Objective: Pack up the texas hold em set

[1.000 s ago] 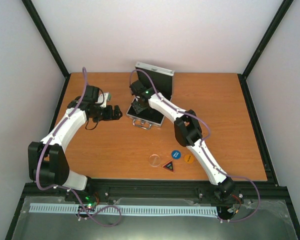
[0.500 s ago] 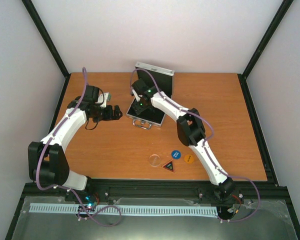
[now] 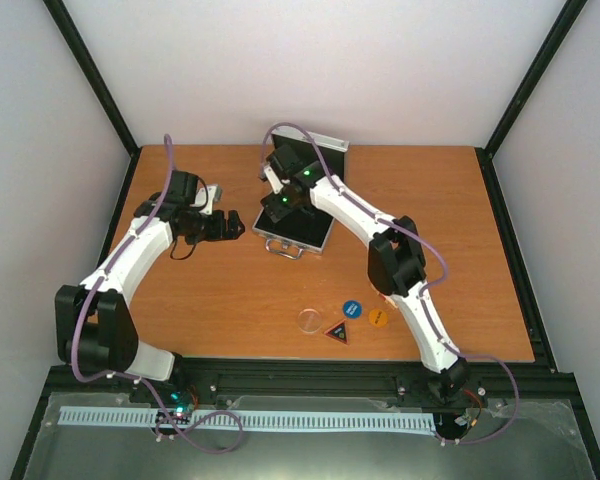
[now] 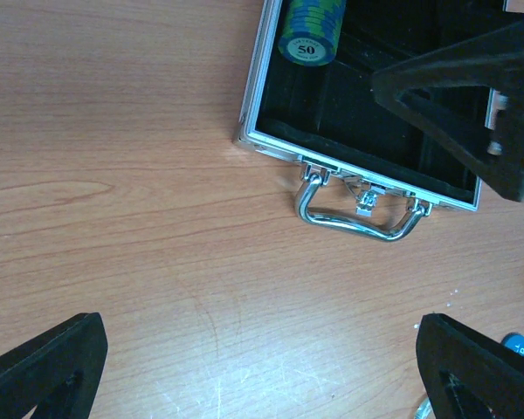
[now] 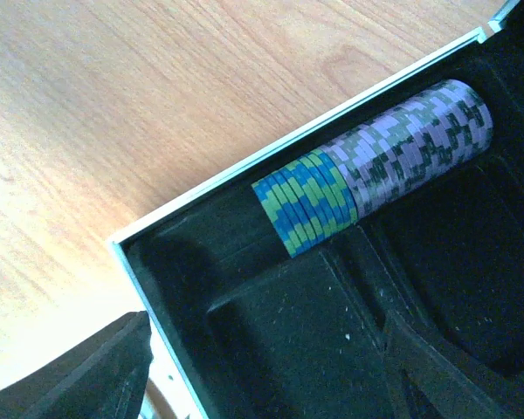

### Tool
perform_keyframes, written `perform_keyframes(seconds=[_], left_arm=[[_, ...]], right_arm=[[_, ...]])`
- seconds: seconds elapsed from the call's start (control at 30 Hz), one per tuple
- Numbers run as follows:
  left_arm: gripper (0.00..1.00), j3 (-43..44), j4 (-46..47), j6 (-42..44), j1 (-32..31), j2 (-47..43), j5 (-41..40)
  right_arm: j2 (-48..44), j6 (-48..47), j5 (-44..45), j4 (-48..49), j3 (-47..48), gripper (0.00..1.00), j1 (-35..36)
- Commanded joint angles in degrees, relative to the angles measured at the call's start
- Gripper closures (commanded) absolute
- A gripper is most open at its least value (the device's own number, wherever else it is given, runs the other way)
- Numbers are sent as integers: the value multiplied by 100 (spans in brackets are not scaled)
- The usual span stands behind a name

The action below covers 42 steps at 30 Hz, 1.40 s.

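**Right hand** (image 3: 277, 208): released. Its fingers (image 5: 79, 371) stand apart with nothing between them. It hangs over the left part of the open case (image 3: 305, 235), at the centre of the top view.

**Left hand** (image 3: 232, 227): released, spread wide and empty. It sits just left of the case in the top view, apart from it, over bare tabletop (image 3: 460, 220).

**Case:** silver frame with black lining, resting on the tabletop. The lid (image 3: 318, 150) stands raised at the upper edge. The handle (image 4: 360, 223) lies flat against the wood at the lower edge.

**Chips** (image 5: 375, 161): one row standing on edge in a slot along the case's left wall. The green-and-blue ones are at one end and the purple ones at the other, and the two groups touch. In the left wrist view the end face reads 50.

**Buttons:** four, on the tabletop at the lower centre of the top view, near one another and well apart from the case.
- clear disc (image 3: 309, 319), leftmost
- triangular button (image 3: 337, 331), black and red, just right of the clear disc
- blue button (image 3: 352, 308), round, just above the triangular button
- orange button (image 3: 377, 318), round, rightmost
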Motion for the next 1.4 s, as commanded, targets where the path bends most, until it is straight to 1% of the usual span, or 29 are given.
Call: perform_keyframes(seconds=[0.0,0.07,0.23,0.27,0.3,0.33,0.43,0.57,0.6,0.73,0.8,0.9,0.93,1.03,1.07,1.13,1.27,1.37], left_arm=[[0,5,64,77,31,-178,58],[0,-4,52,108,32,-199,51],[0,26,30,75,29,-250,49],[0,30,48,52,28,-281,54],[0,49,51,40,29,-304,60],[0,68,52,31,28,-326,58],[0,171,-12,49,33,-382,4],[0,239,-54,79,29,-456,-115],[0,248,-55,74,30,-466,-125],[0,190,-4,11,32,-545,-82],[0,155,20,-39,30,-576,-40],[0,145,56,-82,28,-590,48],[0,137,76,-106,25,-596,91],[0,137,101,-122,29,-623,162],[0,132,94,-109,34,-628,153],[0,107,99,-90,28,-661,137],[0,49,130,-108,34,-665,109],[0,25,155,-143,28,-673,96]], right_arm=[[-549,92,44,-228,-260,24,73],[-758,130,206,-350,-423,22,79],[-1590,299,679,-623,-1367,12,75],[-1787,334,801,-635,-1621,8,75],[-2007,389,894,-641,-1875,1,75],[-2209,435,975,-651,-2119,0,71],[-2815,651,985,-677,-2814,0,38],[-3346,934,505,-987,-3520,0,21],[-3509,999,447,-1028,-3834,0,36],[-4436,1394,894,-1090,-4912,0,66],[-4743,1781,1200,-1269,-5261,0,39],[-4834,2237,1325,-1634,-5751,0,-198],[-4826,2317,1255,-1641,-5965,0,-441],[-4982,2346,361,-1202,-6641,0,-1279],[-5048,2282,191,-1040,-6774,0,-1408],[-5012,2078,181,-944,-6771,0,-1445],[-4568,1534,376,-1021,-6539,0,-1450],[-4465,1268,479,-911,-6522,0,-1446]])
